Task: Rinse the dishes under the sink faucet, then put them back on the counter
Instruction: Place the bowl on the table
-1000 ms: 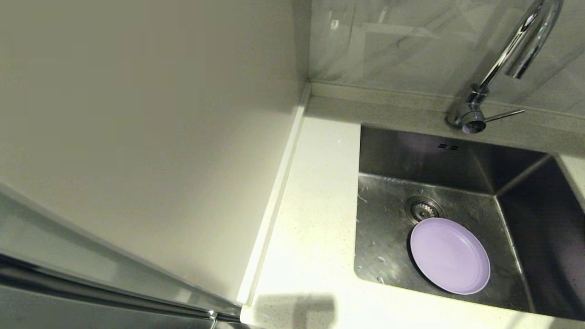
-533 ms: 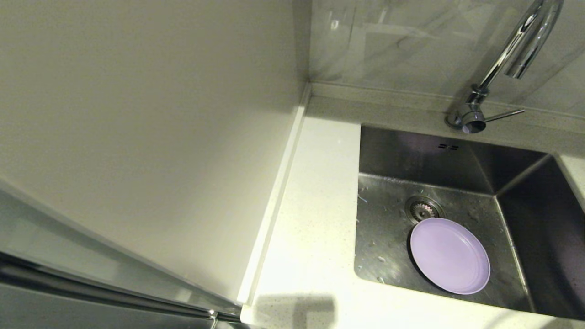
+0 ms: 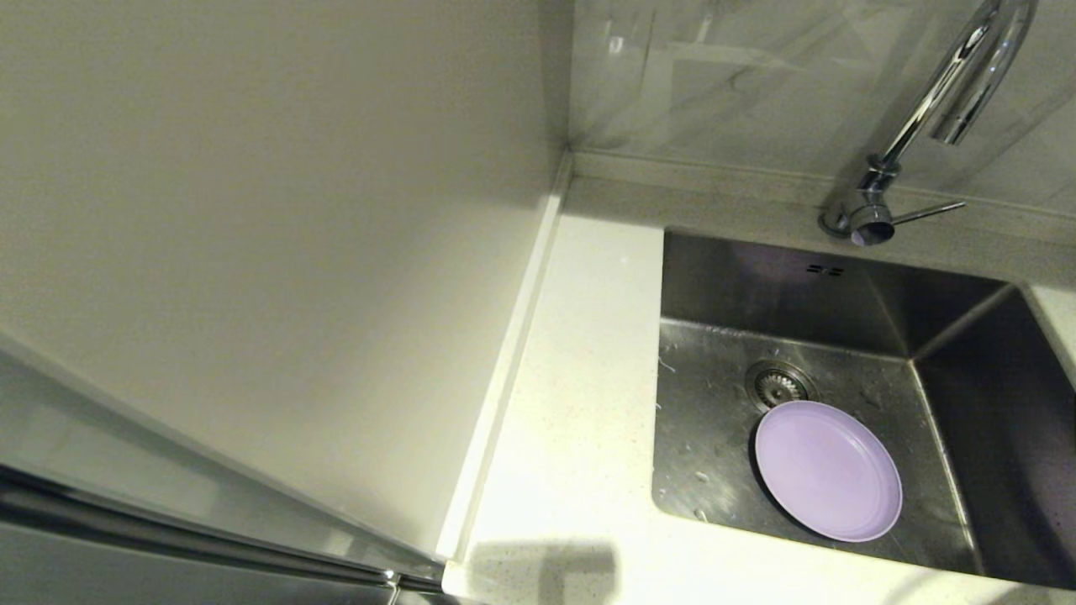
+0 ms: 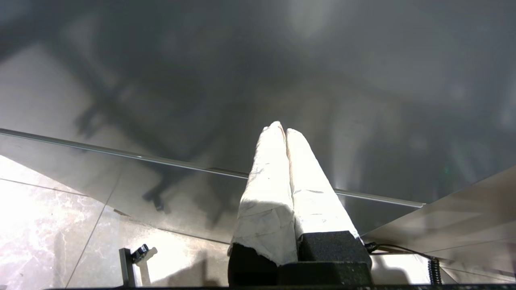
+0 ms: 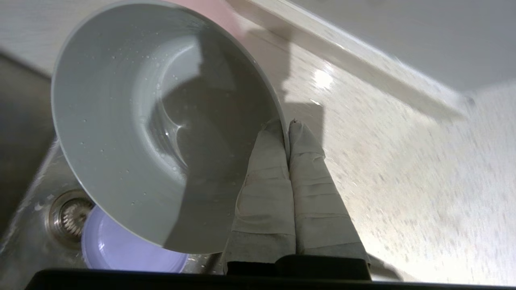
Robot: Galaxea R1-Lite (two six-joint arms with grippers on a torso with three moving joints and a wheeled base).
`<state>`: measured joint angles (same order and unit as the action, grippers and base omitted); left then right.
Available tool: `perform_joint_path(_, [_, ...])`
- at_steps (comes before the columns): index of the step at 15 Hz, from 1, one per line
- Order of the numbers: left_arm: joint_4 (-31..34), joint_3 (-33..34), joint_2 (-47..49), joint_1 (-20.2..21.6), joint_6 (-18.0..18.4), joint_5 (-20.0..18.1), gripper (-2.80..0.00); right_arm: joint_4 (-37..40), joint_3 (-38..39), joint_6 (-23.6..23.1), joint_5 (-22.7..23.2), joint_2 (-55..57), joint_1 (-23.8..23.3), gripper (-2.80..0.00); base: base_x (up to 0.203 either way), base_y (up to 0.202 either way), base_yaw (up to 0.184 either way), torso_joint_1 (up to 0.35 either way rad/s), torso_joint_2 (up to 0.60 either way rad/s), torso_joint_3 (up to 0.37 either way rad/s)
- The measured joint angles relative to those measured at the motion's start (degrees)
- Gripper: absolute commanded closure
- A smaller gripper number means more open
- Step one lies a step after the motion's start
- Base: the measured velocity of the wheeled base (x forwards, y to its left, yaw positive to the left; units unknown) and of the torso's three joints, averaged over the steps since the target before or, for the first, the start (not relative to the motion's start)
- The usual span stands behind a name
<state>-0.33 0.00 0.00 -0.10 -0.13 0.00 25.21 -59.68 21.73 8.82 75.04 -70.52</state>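
Right gripper [image 5: 287, 123] pinched — left gripper [image 4: 282, 129] closed

The faucet [image 3: 941, 109] loses the top of its arc past the picture's edge. Beyond the right gripper's fingers [image 5: 266, 169], the grey bowl [image 5: 161, 121] hides most of the lilac plate [image 5: 121, 249], and the worktop [image 5: 403, 169] beside them is blurred.

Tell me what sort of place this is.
Most likely a home kitchen sink area: a stainless steel sink with a chrome gooseneck faucet, set in a white speckled counter. A lilac plate lies in the basin.
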Motion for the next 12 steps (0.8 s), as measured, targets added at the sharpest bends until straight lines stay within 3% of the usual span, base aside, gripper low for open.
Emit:
perform_joint_path(5, [0.02,0.0,0.0,0.0,-0.04,0.0,0.0,-0.74,6.34,6.3,-3.46,2.59,-3.46,0.0,0.0,0.0,0.0,0.0,0.0,0.0])
perform_joint_path(12, [0.0,0.0,0.0,0.0,0.02,-0.01,0.0,-3.07,12.01,5.5,-5.36,4.63,-4.01,0.0,0.0,0.0,0.0,0.0,0.0,0.0])
